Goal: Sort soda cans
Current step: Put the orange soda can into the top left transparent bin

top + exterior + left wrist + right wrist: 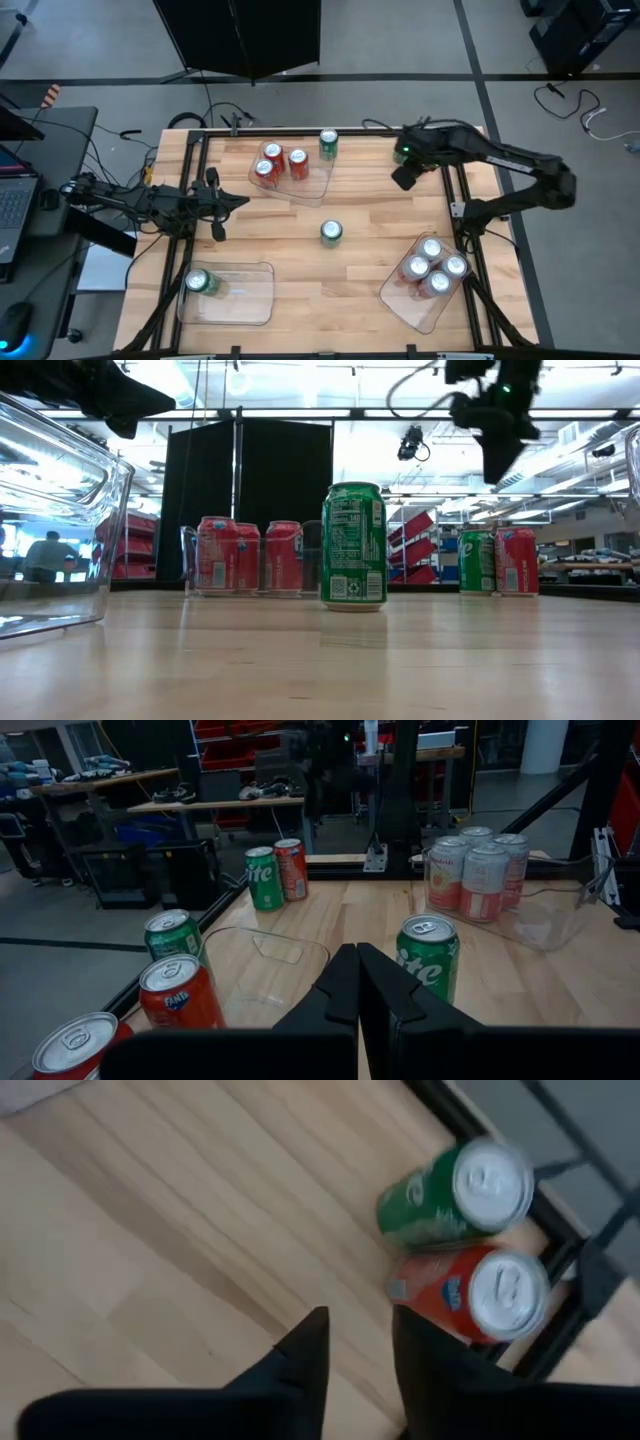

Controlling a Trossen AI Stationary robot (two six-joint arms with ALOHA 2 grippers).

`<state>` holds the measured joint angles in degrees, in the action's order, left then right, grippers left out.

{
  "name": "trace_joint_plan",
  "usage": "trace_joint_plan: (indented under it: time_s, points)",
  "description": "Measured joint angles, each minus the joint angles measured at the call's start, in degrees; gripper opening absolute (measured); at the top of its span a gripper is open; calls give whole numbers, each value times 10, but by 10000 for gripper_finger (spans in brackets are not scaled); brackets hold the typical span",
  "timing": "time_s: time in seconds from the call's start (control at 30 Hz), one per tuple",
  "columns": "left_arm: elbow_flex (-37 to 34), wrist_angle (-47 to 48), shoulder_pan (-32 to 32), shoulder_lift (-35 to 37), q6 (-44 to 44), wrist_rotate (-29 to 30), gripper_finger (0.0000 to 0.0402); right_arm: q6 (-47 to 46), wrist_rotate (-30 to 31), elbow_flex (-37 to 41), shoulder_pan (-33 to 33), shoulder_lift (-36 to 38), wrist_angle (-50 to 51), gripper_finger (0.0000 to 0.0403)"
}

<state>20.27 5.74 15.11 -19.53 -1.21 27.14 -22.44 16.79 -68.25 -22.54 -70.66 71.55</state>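
Observation:
Three red cans (282, 162) stand in the far clear tray, with a green can (328, 143) just outside it. Another green can (331, 232) stands alone mid-table (353, 547). The near-left tray holds one green can (197, 282), and the near-right tray holds several red-and-white cans (432, 265). My right gripper (358, 1342) is open and hovers above an upright green can (455, 1195) and red can (480, 1295) near the far right edge; the low view shows the right gripper (495, 450) well above them. My left gripper (357, 982) is shut, raised over the table's left side (238, 200).
The three clear trays (310, 190) (245, 295) (405, 305) take up the far middle, near left and near right. A black frame rail (560, 1330) runs close beside the two cans under my right gripper. Bare wood (360, 190) lies around the lone green can.

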Motion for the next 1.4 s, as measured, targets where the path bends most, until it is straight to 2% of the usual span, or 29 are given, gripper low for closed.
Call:
trace_joint_plan:
  time_s: [0.23, 0.4, 0.5, 0.67, 0.93, 1.2, 1.3, 1.4]
  points:
    - [0, 0, 0, 0, 8, 0, 1, 44, -18, 97, -79, 45, -67, 194]
    - [0, 0, 0, 0, 16, 0, 1, 71, -12, 106, -130, 34, -81, 280]
    - [0, 0, 0, 0, 17, 0, 1, 92, 16, 106, -153, 26, -93, 326]
    - [0, 0, 0, 0, 17, 0, 1, 115, 20, 106, -197, 8, -105, 370]
    - [0, 0, 0, 0, 17, 0, 1, 150, -17, 106, -249, -39, -130, 374]
    - [0, 3, 0, 0, 17, 0, 1, 162, -34, 106, -264, -90, -131, 369]
    - [0, 3, 0, 0, 17, 0, 1, 163, -43, 106, -262, -104, -124, 347]
    - [0, 5, 0, 0, 17, 0, 1, 161, -47, 106, -249, -106, -122, 295]
